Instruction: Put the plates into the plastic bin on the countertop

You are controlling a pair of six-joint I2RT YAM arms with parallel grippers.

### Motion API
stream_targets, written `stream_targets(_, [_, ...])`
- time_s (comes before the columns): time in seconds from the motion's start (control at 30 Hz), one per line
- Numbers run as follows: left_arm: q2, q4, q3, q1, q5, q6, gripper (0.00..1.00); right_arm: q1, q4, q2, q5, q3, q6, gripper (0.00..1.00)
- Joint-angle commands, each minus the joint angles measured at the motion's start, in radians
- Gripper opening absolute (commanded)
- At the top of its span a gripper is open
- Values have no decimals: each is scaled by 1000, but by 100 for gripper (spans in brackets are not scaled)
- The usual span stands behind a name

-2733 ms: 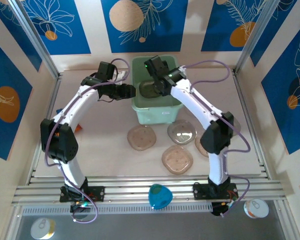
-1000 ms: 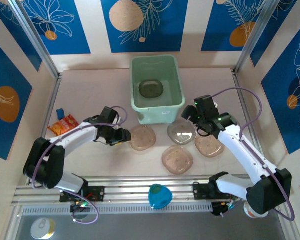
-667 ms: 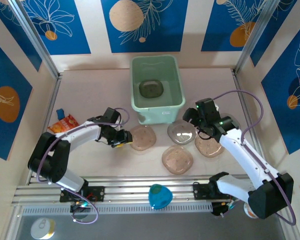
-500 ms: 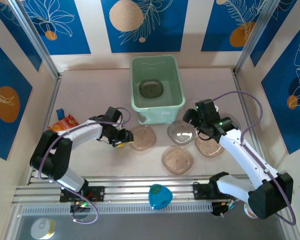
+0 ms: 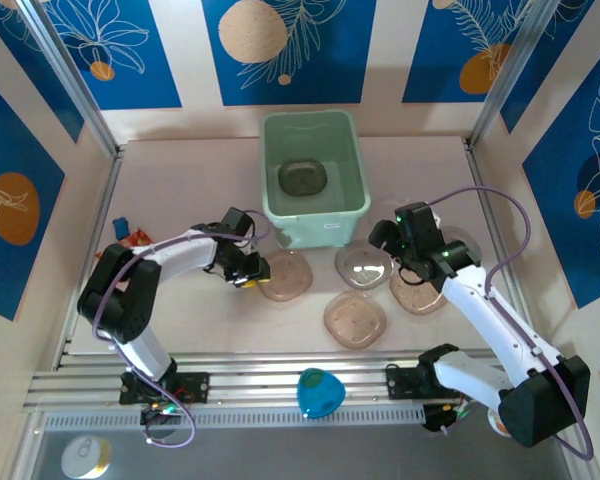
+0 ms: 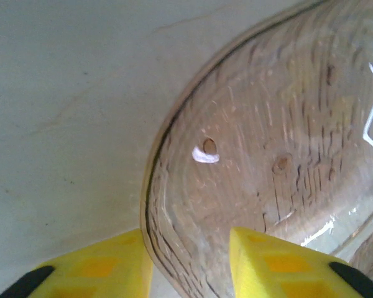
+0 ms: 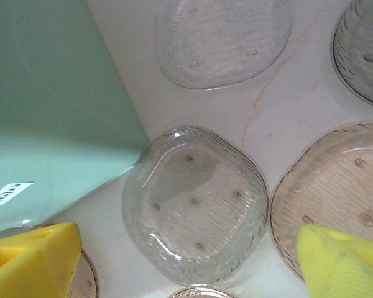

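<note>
Plates point(image 5: 353, 318): several on the tabletop point(image 5: 180, 180) before the plastic bin point(image 5: 315, 230); one inside it.
Left pincer point(image 6: 189, 248): fingers astride the brown plate point(image 6: 267, 155) rim; cannot tell whether gripped.
Right pincer point(image 5: 382, 238): spread wide above the clear plate point(image 7: 196, 195).

The left gripper point(image 5: 250, 277) has come down and toward the front from the left side of the bin to the pinkish plate point(image 5: 285, 275). Its fingers have narrowed and now straddle that plate's left rim. The right gripper point(image 5: 388, 240), earlier over the bin point(image 5: 315, 228), has come down above the clear plate point(image 5: 363, 265).
</note>
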State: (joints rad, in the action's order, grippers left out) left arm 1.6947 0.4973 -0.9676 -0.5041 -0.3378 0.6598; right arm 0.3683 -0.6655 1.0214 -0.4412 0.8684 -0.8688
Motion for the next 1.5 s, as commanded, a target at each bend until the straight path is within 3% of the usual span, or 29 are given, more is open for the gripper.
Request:
stream_targets(0.0, [33, 46, -37, -17, 16, 2, 32, -12, 7, -16, -11, -23, 3, 89])
stream_targets(0.63, [6, 50, 0, -19, 24, 7, 9, -34, 9, -17, -20, -28, -3, 86])
stream_targets(1.1, [-221, 164, 72, -5, 138, -36, 0, -20, -36, -81, -62, -12, -50, 82])
stream_targets(1.47, [-416, 288, 55, 112, 191, -97, 0, -16, -12, -130, -34, -7, -77, 79])
